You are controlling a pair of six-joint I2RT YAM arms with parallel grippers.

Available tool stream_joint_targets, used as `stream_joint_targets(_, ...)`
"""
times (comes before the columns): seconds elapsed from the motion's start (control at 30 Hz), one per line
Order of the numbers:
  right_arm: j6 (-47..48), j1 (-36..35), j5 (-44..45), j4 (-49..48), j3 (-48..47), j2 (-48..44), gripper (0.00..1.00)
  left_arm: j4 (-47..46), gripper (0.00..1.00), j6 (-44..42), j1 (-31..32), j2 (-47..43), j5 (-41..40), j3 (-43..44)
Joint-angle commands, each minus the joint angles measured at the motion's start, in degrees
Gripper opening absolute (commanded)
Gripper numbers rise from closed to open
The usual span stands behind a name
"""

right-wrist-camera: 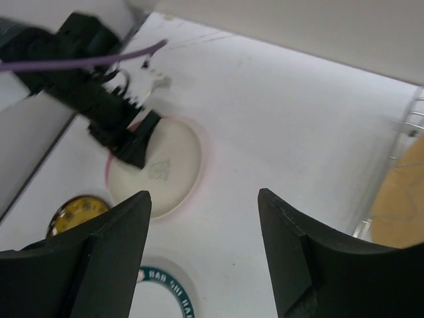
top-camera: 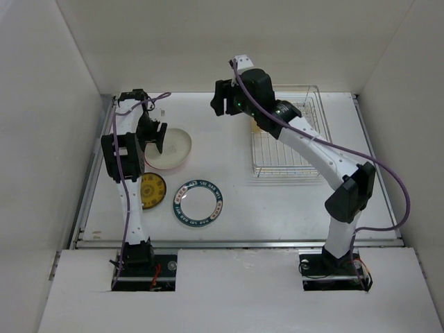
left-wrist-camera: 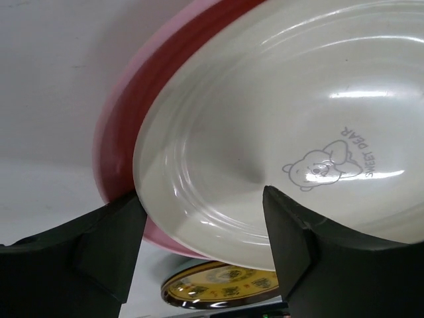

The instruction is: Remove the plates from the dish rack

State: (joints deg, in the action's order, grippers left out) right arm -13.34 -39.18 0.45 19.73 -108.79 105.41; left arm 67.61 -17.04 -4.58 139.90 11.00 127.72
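The pink plate with a cream inside and a bear print lies on the table at the left. It fills the left wrist view and shows in the right wrist view. My left gripper is open at its left rim, jaws wide apart, gripping nothing. The small yellow patterned plate with dark rim and the teal-rimmed white plate lie in front of it. My right gripper is open and empty, raised left of the dish rack. A tan-yellow plate stands in the rack.
White walls close in the table on the left, back and right. The rack's wire edge is at the right of the right wrist view. The right arm reaches over the rack. The yellow plate shows under the left fingers.
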Motion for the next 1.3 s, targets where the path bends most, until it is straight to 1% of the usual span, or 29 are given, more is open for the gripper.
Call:
stream_joint_targets(0.0, -2.8, 1.9, 16.7, 6.8, -7.4, 0.9, 0.72, 0.9, 0.67, -3.2, 1.2, -6.6, -4.6, -1.4)
stream_joint_targets(0.03, -4.1, 2.7, 19.0, 8.6, -10.5, 2.4, 0.72, 0.9, 0.67, -3.2, 1.2, -6.7, -4.6, -1.4)
stream_joint_targets(0.1, -7.4, 5.8, 21.1, 12.8, -13.0, 3.9, 0.73, 0.4, 0.67, -2.7, 1.2, -7.5, -4.6, -1.4)
stream_joint_targets(0.23, -7.9, 8.8, 24.4, 16.4, -16.0, 6.6, 0.73, -0.8, 0.67, -0.9, 1.7, -9.9, -6.1, -1.9)
stream_joint_targets(0.3, -7.9, 8.9, 24.4, 16.4, -15.1, 6.6, 0.73, -1.6, 0.67, -0.9, 2.3, -10.7, -8.4, -1.9)
stream_joint_targets(0.33, -7.9, 8.9, 23.6, 16.4, -14.5, 6.6, 0.73, -2.2, 0.67, -0.9, 2.3, -11.7, -11.1, -3.2)
stream_joint_targets(0.47, -7.9, 8.9, 23.1, 14.5, -10.3, 5.1, 0.73, -5.2, 0.68, -1.5, 4.7, -13.9, -17.4, -5.2)
stream_joint_targets(0.5, -7.4, 8.9, 23.7, 13.7, -8.6, 4.5, 0.73, -5.2, 0.68, -1.5, 5.5, -13.9, -17.4, -5.2)
stream_joint_targets(0.6, -7.4, 10.2, 24.4, 13.7, -8.1, 4.5, 0.74, -4.7, 0.69, -2.6, 6.9, -15.1, -16.9, -5.7)
stream_joint_targets(0.7, -7.4, 11.9, 24.7, 15.6, -11.4, 7.9, 0.74, -4.7, 0.69, -2.1, 6.9, -16.4, -18.4, -5.7)
stream_joint_targets(0.73, -7.4, 11.9, 26.2, 16.8, -14.7, 10.5, 0.74, -4.7, 0.69, -2.1, 6.9, -16.9, -18.4, -5.7)
stream_joint_targets(0.8, -7.4, 11.9, 31.4, 19.2, -17.2, 13.1, 0.76, -4.7, 0.71, -2.1, 6.9, -18.4, -18.4, -7.5)
stream_joint_targets(0.87, -7.4, 11.9, 33.8, 19.2, -18.8, 16.5, 0.79, -5.2, 0.72, -2.1, 6.9, -21.3, -18.4, -9.1)
stream_joint_targets(0.93, -6.9, 11.9, 36.1, 19.2, -19.4, 18.4, 0.80, -5.9, 0.73, -2.1, 6.9, -24.2, -17.2, -11.3)
stream_joint_targets(0.97, -6.9, 11.9, 36.1, 18.7, -20.0, 20.3, 0.81, -5.9, 0.73, -2.1, 6.9, -25.0, -16.4, -12.0)
stream_joint_targets(1.1, -6.9, 13.0, 36.1, 18.7, -22.3, 25.2, 0.82, -3.7, 0.73, -2.1, 6.9, -27.0, -12.2, -13.1)
stream_joint_targets(1.2, -7.4, 13.6, 35.6, 18.7, -22.3, 25.9, 0.64, -3.0, 0.74, -2.1, 6.9, -28.4, -10.0, -13.6)
stream_joint_targets(1.23, -7.4, 13.6, 35.6, 18.7, -22.3, 25.1, 0.51, -2.4, 0.74, -2.1, 6.9, -29.1, -10.0, -13.6)
stream_joint_targets(1.27, -7.4, 13.6, 36.6, 18.7, -21.5, 24.4, 0.47, -2.4, 0.74, -2.1, 6.9, -29.2, -9.3, -13.6)
